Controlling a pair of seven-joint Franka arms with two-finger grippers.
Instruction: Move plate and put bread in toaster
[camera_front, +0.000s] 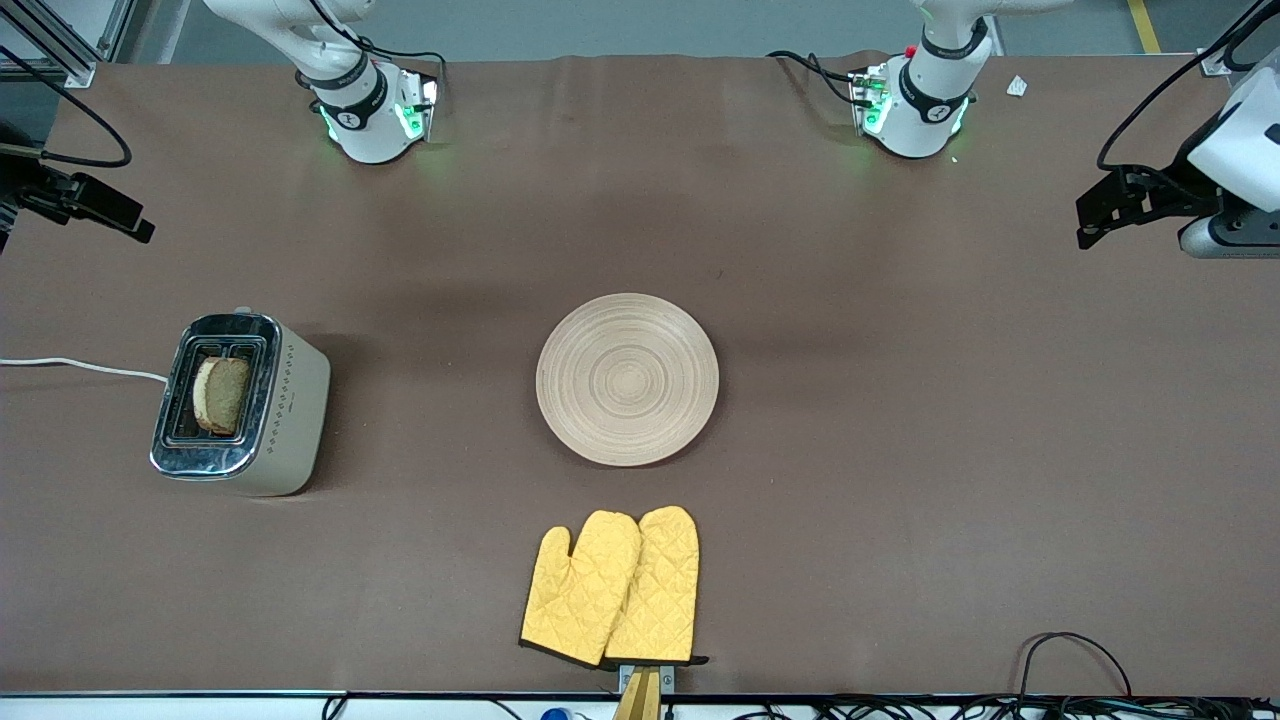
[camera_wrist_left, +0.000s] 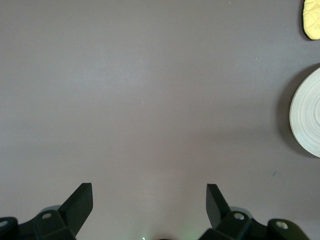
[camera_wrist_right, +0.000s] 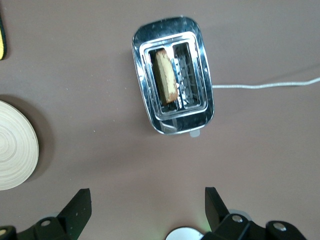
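The round light wooden plate (camera_front: 627, 379) lies bare at the middle of the table. The beige toaster (camera_front: 290, 400) with a chrome top stands toward the right arm's end. The brown bread slice (camera_front: 222, 395) stands upright in the toaster slot away from the cord. The right wrist view shows the toaster (camera_wrist_right: 173, 120), the bread (camera_wrist_right: 165, 75) and part of the plate (camera_wrist_right: 15, 145). My right gripper (camera_wrist_right: 147, 190) is open and empty, high over bare table. My left gripper (camera_wrist_left: 149, 186) is open and empty, high over bare table, with the plate's edge (camera_wrist_left: 307, 112) to one side. Both grippers show in the front view.
A pair of yellow oven mitts (camera_front: 612, 588) lies nearer the front camera than the plate, at the table's edge. The toaster's white cord (camera_front: 80, 366) runs off the right arm's end. My grippers hang at both ends of the table.
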